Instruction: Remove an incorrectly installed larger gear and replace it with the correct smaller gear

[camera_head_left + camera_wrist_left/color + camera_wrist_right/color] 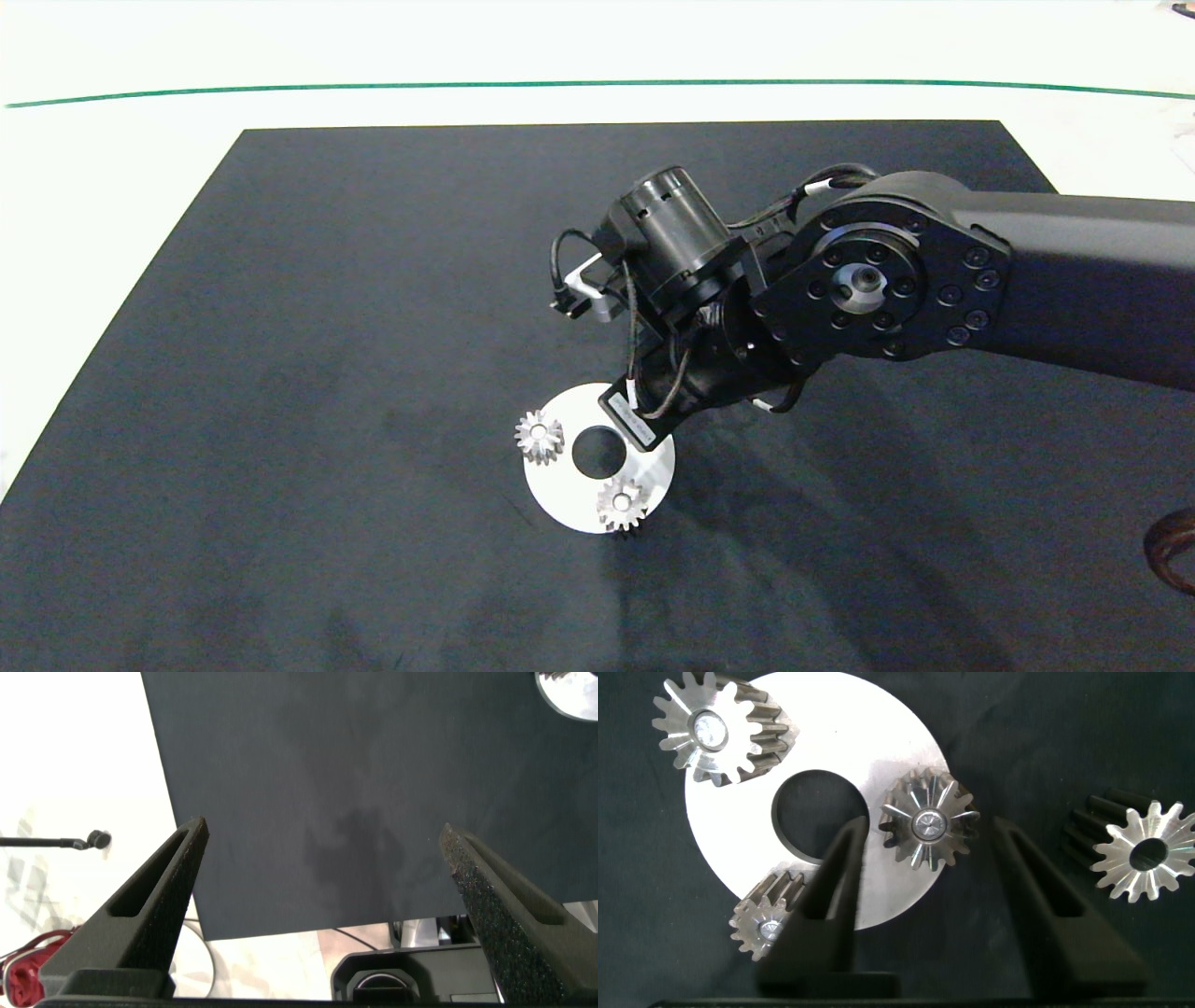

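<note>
On the white round plate (pixel 878 756), a silver gear sits on a peg between my right gripper's (pixel 926 829) open fingers. It is the smaller gear (pixel 929 821), and neither finger touches it. A larger gear (pixel 1144 849) with an open centre hole lies loose on the black mat beside the plate. Two more small gears (pixel 715 730) (pixel 766 926) stand on pegs on the plate. In the head view my right arm (pixel 840 280) covers neither of those gears. My left gripper (pixel 322 835) is open over the mat's edge, holding nothing.
The plate (pixel 560 495) lies at the middle of the black mat (pixel 280 373), with two small gears (pixel 540 435) (pixel 621 504) on its rim. White table surrounds the mat. A dark round object (pixel 1176 551) shows at the right edge. The plate's edge (pixel 570 691) appears in the left wrist view.
</note>
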`<state>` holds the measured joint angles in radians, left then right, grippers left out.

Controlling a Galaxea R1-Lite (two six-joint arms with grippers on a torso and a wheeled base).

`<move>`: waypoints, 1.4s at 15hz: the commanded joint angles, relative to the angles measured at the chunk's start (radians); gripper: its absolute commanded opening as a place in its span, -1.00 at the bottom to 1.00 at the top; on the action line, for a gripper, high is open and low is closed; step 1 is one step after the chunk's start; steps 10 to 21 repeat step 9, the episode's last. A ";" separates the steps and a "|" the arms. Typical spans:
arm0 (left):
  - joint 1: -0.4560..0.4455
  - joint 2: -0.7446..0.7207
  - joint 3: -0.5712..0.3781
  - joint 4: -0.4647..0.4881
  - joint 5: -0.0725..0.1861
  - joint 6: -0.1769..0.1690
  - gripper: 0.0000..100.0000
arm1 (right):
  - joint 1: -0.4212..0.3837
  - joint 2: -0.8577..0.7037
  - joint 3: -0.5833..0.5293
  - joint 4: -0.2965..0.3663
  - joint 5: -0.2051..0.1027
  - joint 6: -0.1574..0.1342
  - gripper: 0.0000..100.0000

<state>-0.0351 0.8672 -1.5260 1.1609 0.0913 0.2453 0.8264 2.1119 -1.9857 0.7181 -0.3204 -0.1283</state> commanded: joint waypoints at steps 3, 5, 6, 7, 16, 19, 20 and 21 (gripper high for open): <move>0.001 0.003 0.009 -0.009 0.001 0.002 1.00 | 0.005 -0.151 0.085 0.004 -0.011 0.035 1.00; 0.011 -0.030 0.058 -0.185 0.001 -0.011 1.00 | 0.017 -0.359 0.242 0.000 -0.019 0.061 1.00; 0.003 -0.082 0.133 -0.319 -0.005 -0.012 1.00 | 0.042 -0.469 0.326 -0.003 -0.045 0.096 1.00; -0.008 -0.122 0.214 -0.469 -0.001 -0.012 1.00 | 0.045 -0.578 0.398 -0.002 -0.114 0.104 1.00; 0.080 -0.163 0.297 -0.647 0.008 -0.014 1.00 | 0.045 -0.817 0.550 -0.003 -0.207 0.101 1.00; 0.080 -0.163 0.297 -0.647 0.008 -0.014 1.00 | 0.045 -0.817 0.550 -0.003 -0.207 0.101 1.00; 0.080 -0.163 0.297 -0.647 0.008 -0.014 1.00 | 0.045 -0.817 0.550 -0.003 -0.207 0.101 1.00; 0.080 -0.163 0.297 -0.647 0.008 -0.014 1.00 | 0.045 -0.817 0.550 -0.003 -0.207 0.101 1.00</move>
